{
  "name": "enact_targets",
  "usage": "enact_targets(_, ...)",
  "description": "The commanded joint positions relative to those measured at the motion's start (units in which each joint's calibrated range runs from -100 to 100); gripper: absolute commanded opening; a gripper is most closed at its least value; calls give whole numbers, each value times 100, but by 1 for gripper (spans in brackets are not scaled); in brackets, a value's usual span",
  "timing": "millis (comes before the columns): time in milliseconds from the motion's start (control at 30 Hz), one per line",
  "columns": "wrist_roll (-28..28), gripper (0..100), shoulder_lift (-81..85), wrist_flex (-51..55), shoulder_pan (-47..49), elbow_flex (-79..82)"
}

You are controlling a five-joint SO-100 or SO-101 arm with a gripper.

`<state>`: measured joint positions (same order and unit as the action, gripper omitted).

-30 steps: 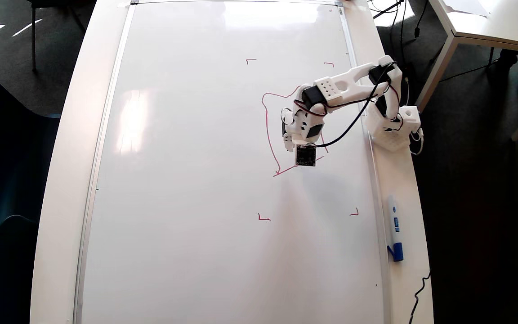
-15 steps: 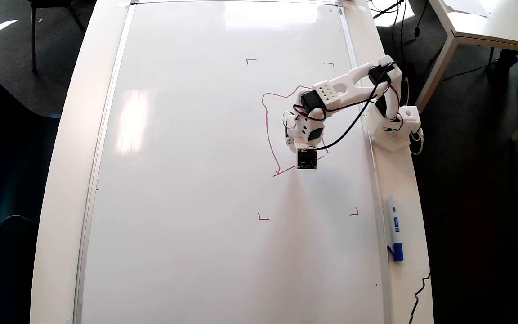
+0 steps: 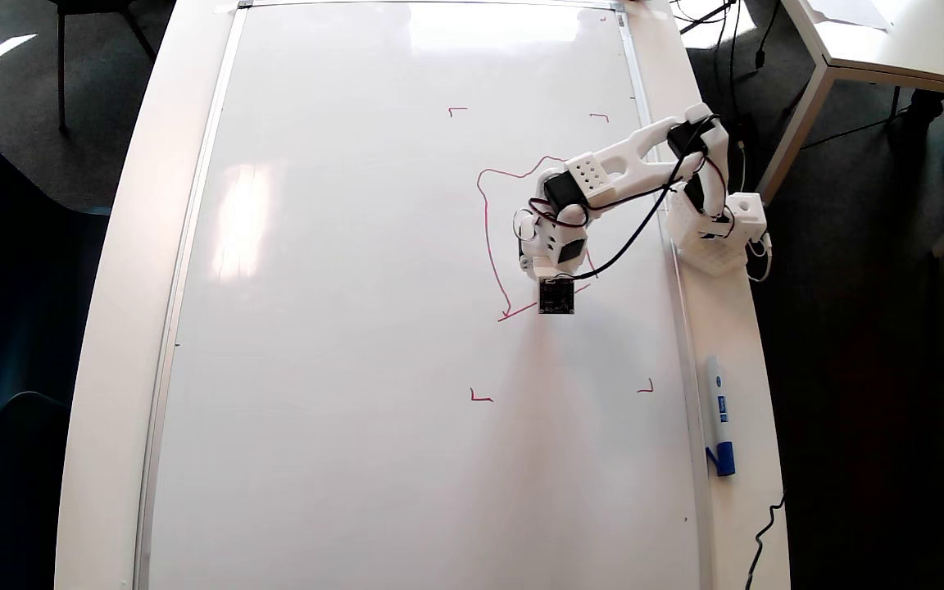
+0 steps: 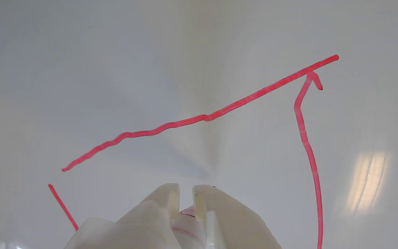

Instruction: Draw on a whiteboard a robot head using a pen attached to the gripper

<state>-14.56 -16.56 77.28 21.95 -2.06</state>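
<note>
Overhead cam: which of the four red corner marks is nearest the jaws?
The lower-left corner mark, just below the drawn outline's bottom corner. The lower-right mark is a little farther; the two upper marks sit beyond the outline's top.

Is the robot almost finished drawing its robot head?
Not yet. The head has only its wobbly red outline on the whiteboard. The gripper, jaws nearly closed on the pen, sits inside that outline. No inner boxes show, so the face is still left.
</note>
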Motion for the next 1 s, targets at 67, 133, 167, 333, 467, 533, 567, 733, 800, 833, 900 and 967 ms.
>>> enact_targets(67, -24, 1, -277, -39, -33, -89)
enact_targets(133, -24, 1, -294, -39, -33, -89)
enact_targets(167, -24, 1, -294, -39, -33, -89)
enact_targets(333, -19, 1, -285, 65, -25, 38)
enact_targets(467, -13, 1, -185, 65, -62, 265)
enact_targets(533, -19, 1, 50, 65, -55, 564)
enact_targets(567, -19, 1, 117, 56, -47, 664)
enact_targets(733, -24, 1, 319, 48, -69, 1000)
enact_targets(800, -24, 1, 327, 56, -150, 1009)
enact_targets(833, -24, 1, 327, 56, -195, 1009)
enact_targets(900, -24, 1, 327, 56, -261, 1018)
enact_targets(967, -8, 1, 285, 13, -430, 1018)
